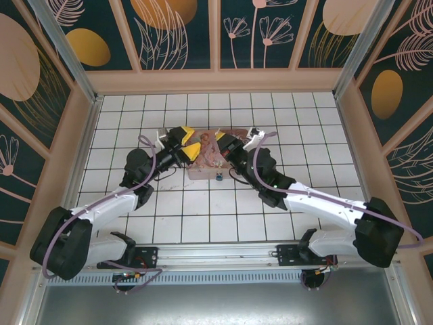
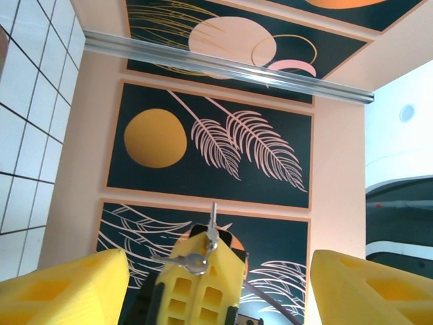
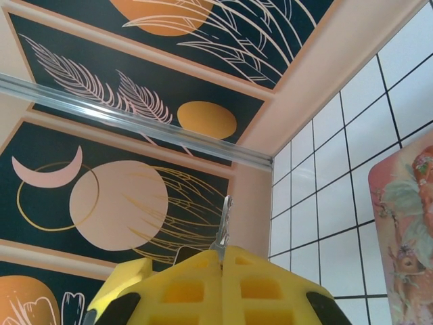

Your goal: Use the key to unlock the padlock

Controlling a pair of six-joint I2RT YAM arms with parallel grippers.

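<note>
Right claw [image 3: 222, 256]: fingers pressed together, pinching the key [image 3: 224, 220], whose thin metal blade projects just past the yellow tips. In the left wrist view a key ring [image 2: 194, 261] hangs at the same pinch.

Left claw [image 1: 186, 143]: spread wide and holding nothing. In its own wrist view, the right claw's tips and the key stand between its two fingers [image 2: 64, 288].

Both claws meet above the pink tin [image 1: 205, 164] at the middle of the bench [image 1: 311, 122].

The padlock [image 1: 220, 177] hangs at the latch on the tin's near side. It is below the claws, and neither one grips it.

Hazards for you to weigh:
- The key is held by a narrow pinch. Any sideways knock from the left claw's fingers could twist it or drop it.
- The two claws are close together, so closing the left one off-centre would strike the right claw's tips rather than the key.
- The padlock is small and hangs from the latch. If you press the key at it unsupported, it will likely swing on the latch or tip against the tin.
- The keyhole's facing cannot be told from here, so check it before committing to an approach.
</note>
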